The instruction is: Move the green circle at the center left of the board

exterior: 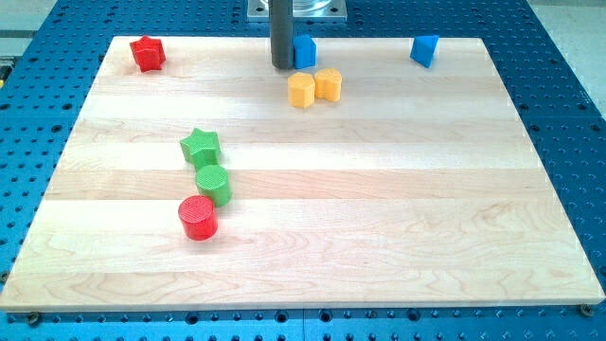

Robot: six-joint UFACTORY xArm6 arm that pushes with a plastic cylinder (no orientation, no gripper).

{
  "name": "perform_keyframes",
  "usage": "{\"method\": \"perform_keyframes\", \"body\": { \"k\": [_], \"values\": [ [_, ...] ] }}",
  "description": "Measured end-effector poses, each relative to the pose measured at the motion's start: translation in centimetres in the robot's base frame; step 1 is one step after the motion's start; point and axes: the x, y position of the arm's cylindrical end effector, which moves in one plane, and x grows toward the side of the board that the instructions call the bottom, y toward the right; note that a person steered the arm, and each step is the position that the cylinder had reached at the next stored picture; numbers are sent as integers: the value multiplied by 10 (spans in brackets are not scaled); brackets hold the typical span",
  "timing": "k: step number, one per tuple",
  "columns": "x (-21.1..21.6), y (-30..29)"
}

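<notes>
Counter [568, 57] of blue perforated metal, carrying a pale wooden board [379, 208] that fills most of the view. Above the board's top edge, a dark upright rod [283, 28] as end effector: no jaws to open or close, nothing held, only my tip [283, 65] resting near the top middle of the board. Just to the view's right of the rod, a blue block [306, 51], partly hidden, touching or nearly so; cannot tell which. Further right along the top edge, a second blue block [425, 49], angular in shape. Just below and right of my tip, two yellow blocks [301, 91] side by side and touching. In the top left corner, a red star [147, 53]. Left of centre, a close column of three: green star [201, 146] uppermost, green circle [213, 183] directly beneath and seemingly touching it, red circle [198, 217] just below and slightly left. Well apart from my tip, then, the green circle, with no contact made. Judged step: approach, the push itself not yet begun. Judged next move: travel down the board, passing left of the yellow pair, round to the view's right side of the green circle, then push leftward toward the board's middle left edge. Likely hazard: dragging the green star or the red circle along, given how tightly both flank the target.
</notes>
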Motion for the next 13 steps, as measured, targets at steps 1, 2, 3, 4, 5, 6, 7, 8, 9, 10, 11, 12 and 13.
{"method": "perform_keyframes", "body": {
  "k": [1, 2, 3, 4, 5, 6, 7, 8, 9, 10, 11, 12, 13],
  "values": [
    [-1, 0],
    [23, 30],
    [70, 81],
    [92, 145],
    [164, 157],
    [250, 89],
    [256, 0],
    [256, -73],
    [251, -103],
    [260, -152],
    [249, -175],
    [209, -199],
    [218, -192]
  ]
}}
